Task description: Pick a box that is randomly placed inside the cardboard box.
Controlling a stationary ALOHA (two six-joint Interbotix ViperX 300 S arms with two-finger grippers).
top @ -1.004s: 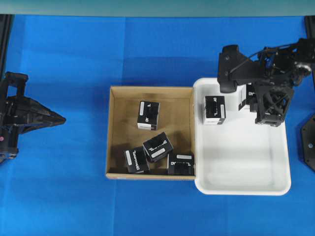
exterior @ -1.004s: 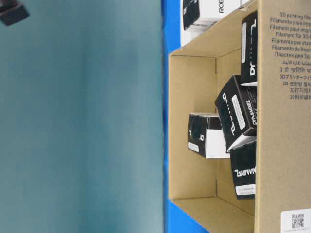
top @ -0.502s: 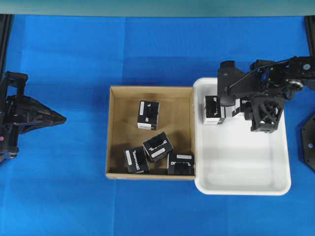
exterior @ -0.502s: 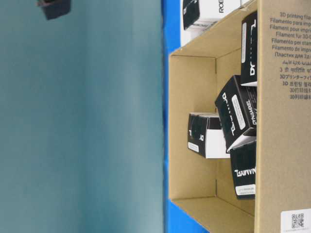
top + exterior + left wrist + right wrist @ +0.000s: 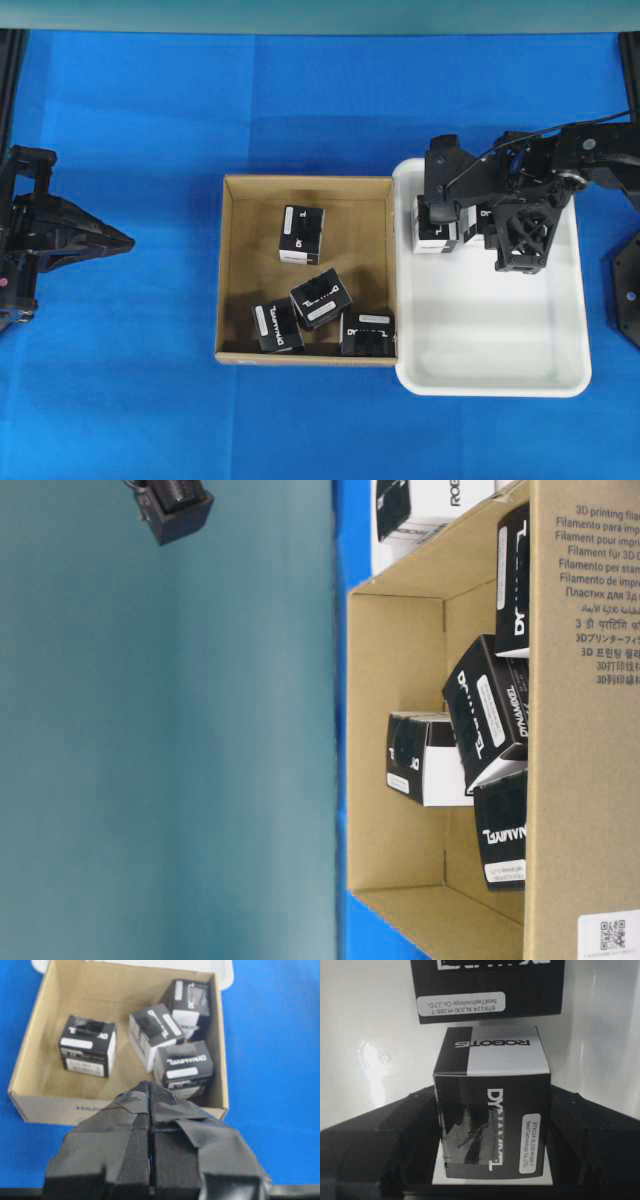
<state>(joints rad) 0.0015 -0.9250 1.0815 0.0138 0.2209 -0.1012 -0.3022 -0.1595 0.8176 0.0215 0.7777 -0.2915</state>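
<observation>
The cardboard box [image 5: 305, 181] sits mid-table with several small black boxes in it: one at the back [image 5: 301, 234] and three clustered at the front [image 5: 321, 298]. My right gripper [image 5: 478, 222] is over the white tray, shut on a black box [image 5: 492, 1110] that sits between its dark fingers [image 5: 395, 1130]. Another box [image 5: 487, 990] stands just ahead of it in the tray and also shows in the overhead view [image 5: 437, 228]. My left gripper [image 5: 125, 241] is shut and empty, left of the cardboard box [image 5: 30, 1045].
The white tray [image 5: 500, 375] lies against the cardboard box's right wall. In the table-level view the carton's printed wall [image 5: 580, 730] fills the right side, and part of the right arm [image 5: 172, 502] shows at the top left. Blue cloth covers the table.
My right arm has moved down into the tray with the box in its grip, closer to the other box in the tray. The left arm has not moved.
</observation>
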